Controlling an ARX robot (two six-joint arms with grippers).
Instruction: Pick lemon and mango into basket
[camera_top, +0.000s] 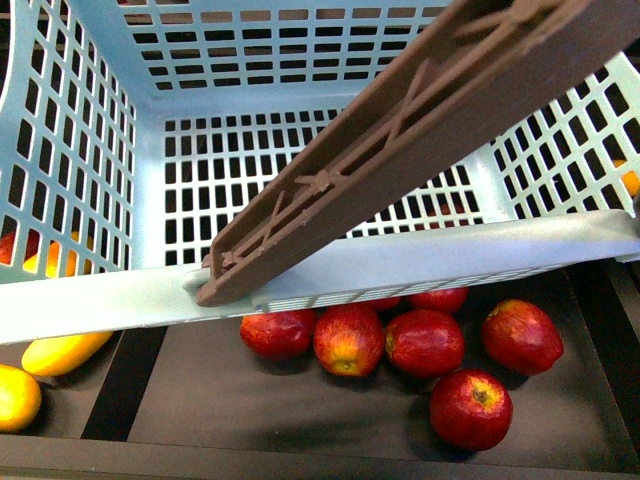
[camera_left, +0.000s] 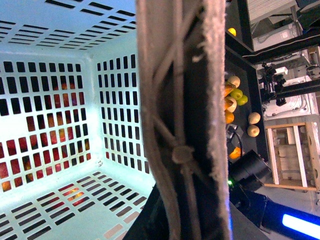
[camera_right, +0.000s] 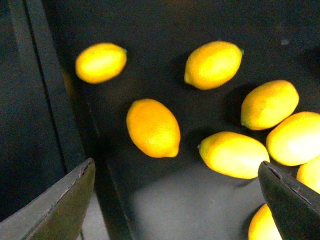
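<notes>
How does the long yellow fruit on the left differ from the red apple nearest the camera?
The long yellow fruit is stretched and plain yellow; the red apple is round with a yellowish patch at its stalk. The fruit is partly hidden by the basket rim; the apple shows whole. Both lie on the dark surface.

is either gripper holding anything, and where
Right gripper open, empty, over lemons. Brown basket handle fills the left wrist view; a grip there cannot be told.

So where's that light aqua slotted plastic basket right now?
The aqua basket fills the front view's upper part, its brown handle slanting across it, with red apples lying just below its near rim.
</notes>
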